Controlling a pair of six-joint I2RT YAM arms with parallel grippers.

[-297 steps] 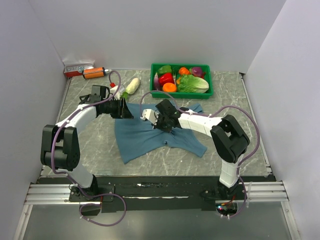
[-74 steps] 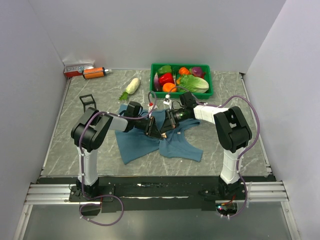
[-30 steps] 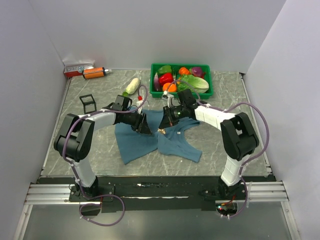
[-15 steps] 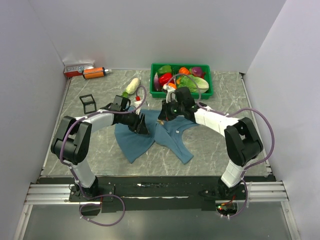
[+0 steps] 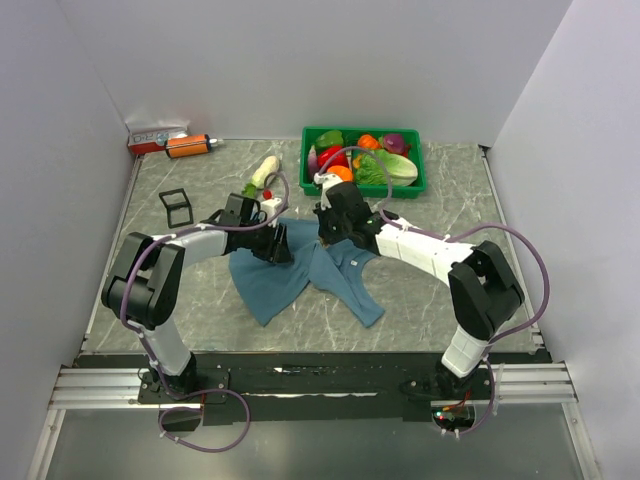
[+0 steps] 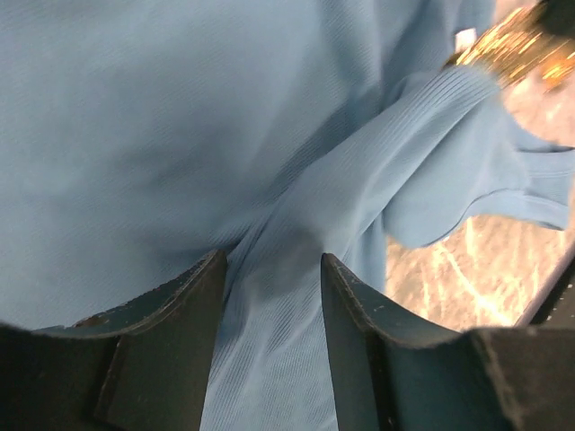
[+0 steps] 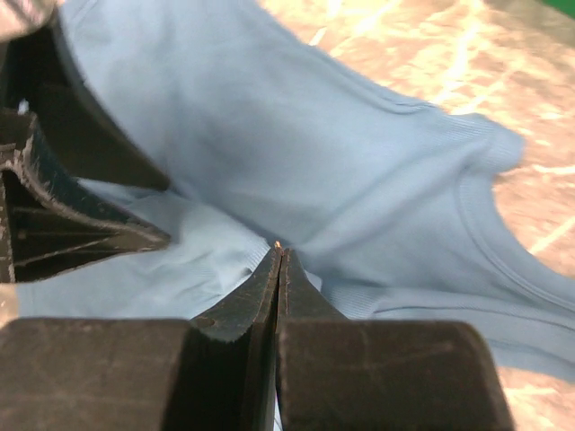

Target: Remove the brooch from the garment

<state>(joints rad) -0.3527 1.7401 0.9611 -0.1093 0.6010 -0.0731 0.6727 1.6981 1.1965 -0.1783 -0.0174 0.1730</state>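
Observation:
The teal-blue garment lies bunched on the marble table between both arms. My left gripper is part open around a raised fold of the garment. My right gripper is shut tight just above the cloth, beside the left fingers. A tiny orange-gold speck, the brooch, sticks out at the tip of the right gripper; the rest of it is hidden. The white neck label shows next to a golden glitter at the top right of the left wrist view.
A green basket of vegetables stands at the back, just behind the right gripper. A white radish, a small black frame, an orange bottle and a red box lie at the back left.
Both grippers have come together on the garment and dragged it. In the last half second the right gripper has shifted slightly back and left and the cloth has moved with it.

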